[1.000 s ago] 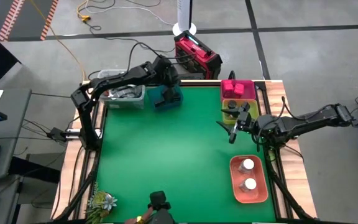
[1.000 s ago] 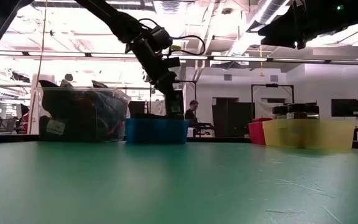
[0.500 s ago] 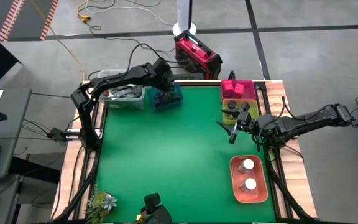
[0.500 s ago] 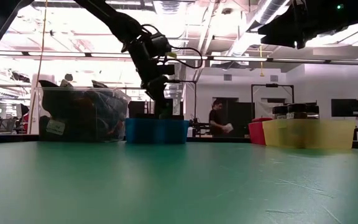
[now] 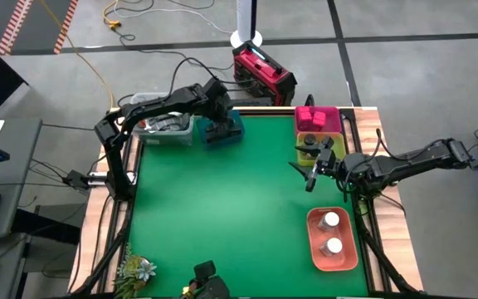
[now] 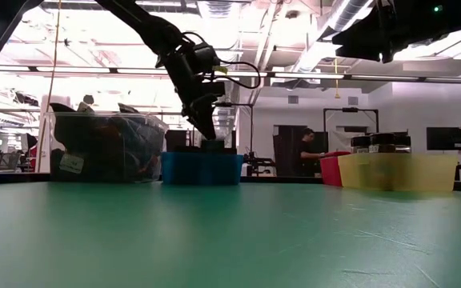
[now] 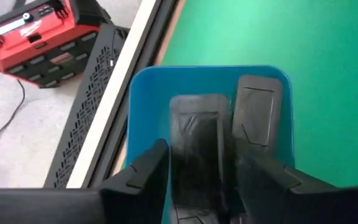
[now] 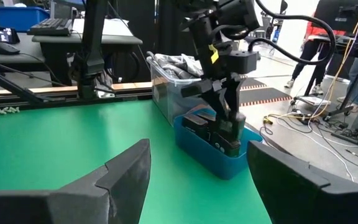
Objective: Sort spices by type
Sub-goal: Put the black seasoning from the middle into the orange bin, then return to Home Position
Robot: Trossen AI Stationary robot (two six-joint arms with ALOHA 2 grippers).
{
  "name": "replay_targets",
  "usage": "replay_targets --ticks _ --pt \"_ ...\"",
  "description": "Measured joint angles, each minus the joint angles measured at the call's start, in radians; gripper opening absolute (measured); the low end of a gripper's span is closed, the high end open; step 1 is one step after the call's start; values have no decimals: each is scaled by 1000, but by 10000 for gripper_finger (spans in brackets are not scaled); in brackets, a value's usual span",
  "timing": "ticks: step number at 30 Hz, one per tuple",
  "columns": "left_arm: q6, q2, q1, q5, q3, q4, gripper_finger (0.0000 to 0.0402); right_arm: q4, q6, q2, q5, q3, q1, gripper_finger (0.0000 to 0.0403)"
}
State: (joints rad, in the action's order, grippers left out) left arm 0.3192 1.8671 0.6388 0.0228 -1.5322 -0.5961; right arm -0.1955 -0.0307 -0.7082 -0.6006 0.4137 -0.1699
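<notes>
Tins [image 7: 197,149] of dark grey, two side by side, are seen lying in the blue tray [image 5: 225,130], and the left gripper [image 7: 197,180] is lowered into that tray with its fingers slightly apart around one of them (a firm clamp cannot be told). The right gripper [image 5: 311,170] is held spread wide and empty well away from the blue tray, beside the yellow tray [image 5: 320,147] of dark-lidded jars

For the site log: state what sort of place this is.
Likely a robotics lab in an open workshop hall: a green table with two robot arms, cables across the bare floor, and desks with a keyboard behind.
</notes>
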Motion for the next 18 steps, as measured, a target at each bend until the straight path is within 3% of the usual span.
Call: replay_targets --ticks 18 --pt "41 -28 -9 -34 0 38 203 9 3 0 0 0 0 292"
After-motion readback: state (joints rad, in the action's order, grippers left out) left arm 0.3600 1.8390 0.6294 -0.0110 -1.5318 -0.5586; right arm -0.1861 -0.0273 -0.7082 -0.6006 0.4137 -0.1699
